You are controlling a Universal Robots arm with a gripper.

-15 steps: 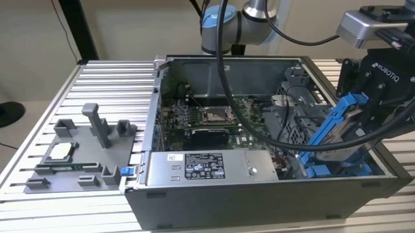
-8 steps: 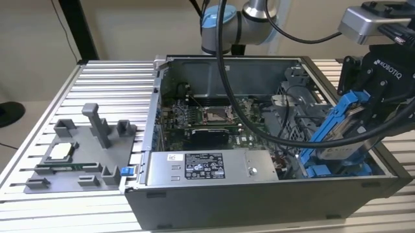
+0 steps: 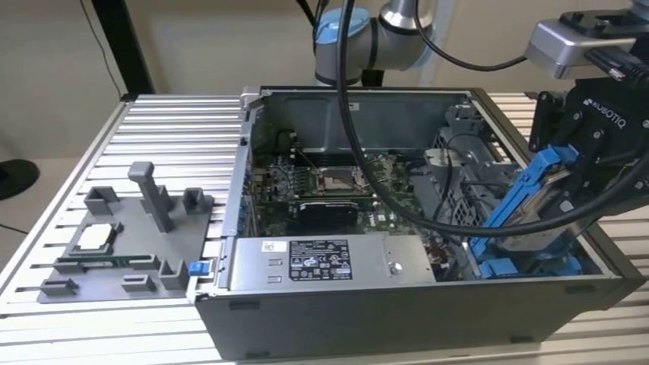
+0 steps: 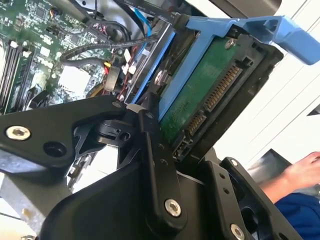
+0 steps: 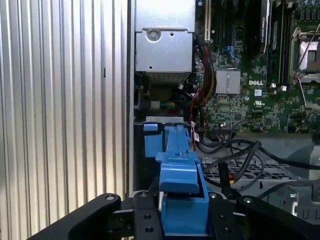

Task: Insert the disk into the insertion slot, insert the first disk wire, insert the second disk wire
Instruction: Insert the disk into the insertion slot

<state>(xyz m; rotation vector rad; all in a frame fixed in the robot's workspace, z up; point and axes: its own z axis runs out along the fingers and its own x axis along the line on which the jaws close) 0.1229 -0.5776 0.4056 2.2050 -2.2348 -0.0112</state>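
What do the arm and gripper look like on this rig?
The arm has silver-grey joints with a light blue cap, and black cables drape from it. The gripper is black, with white lettering on its body, linked bars and silver screws.

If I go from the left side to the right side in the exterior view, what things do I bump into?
grey fixture tray with upright posts → silver box with a black-and-white sticker → the disk in its blue carrier, tilted above the open computer case's near-right corner.
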